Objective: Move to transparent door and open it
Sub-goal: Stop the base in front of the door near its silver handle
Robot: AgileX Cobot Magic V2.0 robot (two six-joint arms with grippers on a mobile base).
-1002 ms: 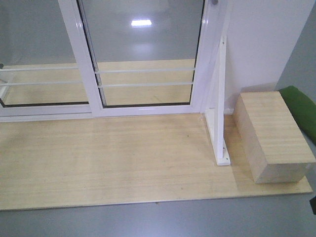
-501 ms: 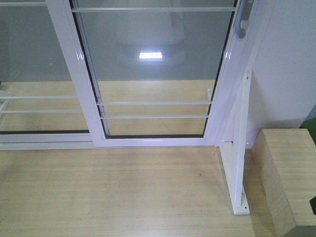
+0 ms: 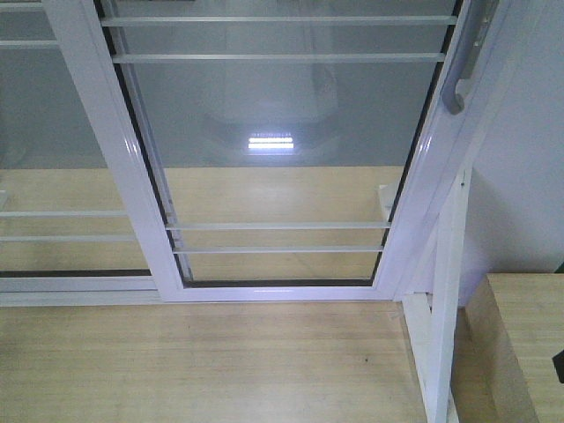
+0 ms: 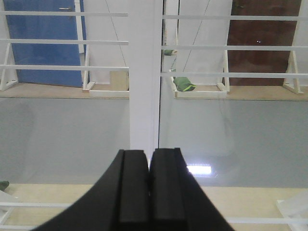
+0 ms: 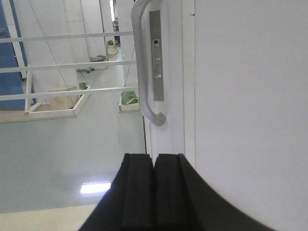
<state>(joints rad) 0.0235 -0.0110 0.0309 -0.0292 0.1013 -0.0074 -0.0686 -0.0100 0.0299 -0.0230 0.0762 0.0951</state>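
The transparent door [image 3: 282, 132] is a glass panel in a glossy white frame with thin white bars, filling the middle of the front view. Its curved grey pull handle [image 3: 464, 62] is on the right stile; in the right wrist view the handle [image 5: 140, 67] stands above and slightly left of my right gripper [image 5: 154, 156], which is shut and empty, short of it. My left gripper [image 4: 148, 151] is shut and empty, facing a white frame stile [image 4: 143, 72] between two glass panes. Only a black tip of my right gripper shows in the front view, at the right edge.
A barred glass panel without a handle [image 3: 53, 176] stands left of the door. A white brace post [image 3: 445, 291] rises at the right, with a wooden block [image 3: 529, 344] beyond it. A pale wooden floor board [image 3: 194, 370] lies in front. A white wall [image 5: 250, 96] is at the right.
The view has closed in on the door: the frame and glass now fill more of the picture, the handle has come further into sight, and the wooden block has slid to the right edge.
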